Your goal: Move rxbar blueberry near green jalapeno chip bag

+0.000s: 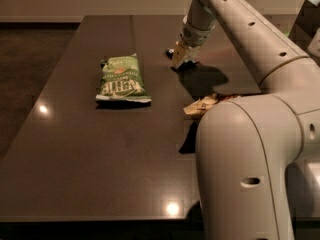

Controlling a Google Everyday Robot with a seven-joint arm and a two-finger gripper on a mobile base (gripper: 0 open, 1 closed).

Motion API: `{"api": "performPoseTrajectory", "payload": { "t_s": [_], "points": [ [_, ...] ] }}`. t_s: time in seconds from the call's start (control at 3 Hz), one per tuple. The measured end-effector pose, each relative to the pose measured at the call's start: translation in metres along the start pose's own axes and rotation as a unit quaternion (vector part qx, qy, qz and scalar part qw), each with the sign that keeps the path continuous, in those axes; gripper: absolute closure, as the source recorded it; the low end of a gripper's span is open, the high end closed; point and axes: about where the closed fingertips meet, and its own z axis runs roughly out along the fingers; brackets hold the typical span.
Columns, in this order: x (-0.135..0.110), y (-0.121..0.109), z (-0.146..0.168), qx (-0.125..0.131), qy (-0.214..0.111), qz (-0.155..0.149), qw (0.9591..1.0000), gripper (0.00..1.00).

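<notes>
The gripper (180,58) is reaching down to the table (100,159) at the far side, its tip sitting right at the surface. The rxbar blueberry (171,51) is lying directly under it, a dark sliver poking out on the claw's left and more dark showing at its lower right. I cannot tell whether the claw is clamping the bar or only standing over it. The arm (240,29) is running back from the claw to the right and towards the camera, throwing a broad shadow just right of the claw.

Left of the claw and somewhat nearer the camera, the green jalapeno chip bag (121,79) is lying flat, apart from the claw with bare table between. Nearer the camera than the claw and slightly to its right, a crumpled brown-and-cream chip bag (202,105) is peeking out from behind the robot's bulky shoulder (245,154).

The risk I am seeing is a weak hold: the wrapper is thin and slick, so in being carried or slid leftward it may be slipping free and stopping short. Travelling too far is the other hazard, since the claw would then be shoving the light green bag away or landing the bar on top of it.
</notes>
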Motion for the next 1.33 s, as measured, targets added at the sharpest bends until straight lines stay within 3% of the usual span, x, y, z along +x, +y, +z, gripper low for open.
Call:
{"api": "performPoseTrajectory", "payload": {
  "t_s": [0.33,0.67,1.0,1.33],
  "points": [
    [-0.002,0.002,-0.005,-0.006,-0.002,-0.007,1.0,0.71],
    [-0.004,0.015,-0.022,-0.012,-0.006,-0.035,0.9993,0.94],
    [-0.005,0.053,-0.048,-0.038,-0.016,-0.09,0.9951,1.0],
    [-0.001,0.109,-0.067,-0.076,-0.021,-0.154,0.9848,1.0]
  ]
}}
